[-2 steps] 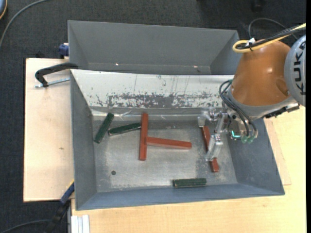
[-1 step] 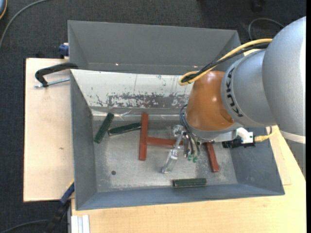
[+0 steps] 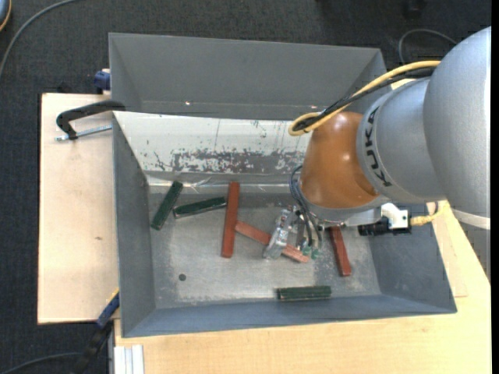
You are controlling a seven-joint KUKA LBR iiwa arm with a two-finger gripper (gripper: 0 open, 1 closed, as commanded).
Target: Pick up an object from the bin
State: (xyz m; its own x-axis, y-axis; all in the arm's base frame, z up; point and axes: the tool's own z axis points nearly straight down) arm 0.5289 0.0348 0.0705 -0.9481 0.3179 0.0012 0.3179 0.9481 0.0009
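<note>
Nearest the lower edge of the frame, close against the front wall of the bin [image 3: 132,287], a dark green bar [image 3: 304,292] lies flat by itself. Just above it, right of the floor's centre, the claw [image 3: 290,246] is down at floor level, its tip at a long salmon-red bar [image 3: 296,255] lying askew there. Whether the claw stands wide or narrow I cannot tell, and nothing can be seen held in it. A red bar [image 3: 341,253] lies just right of it. The left end of the salmon-red bar [image 3: 251,233] shows just left, touching a long red-brown bar [image 3: 230,219] that runs up the frame. Farther back, at the upper left of the floor, a slanted green bar [image 3: 166,204] and a level green bar [image 3: 200,206] lie near the rear wall. The step in hand looks like the reach down to a grasp, with the salmon-red bar the likely thing. The next move calls for closing on that bar alone, clear of the red bars on either side, then a straight lift.
</note>
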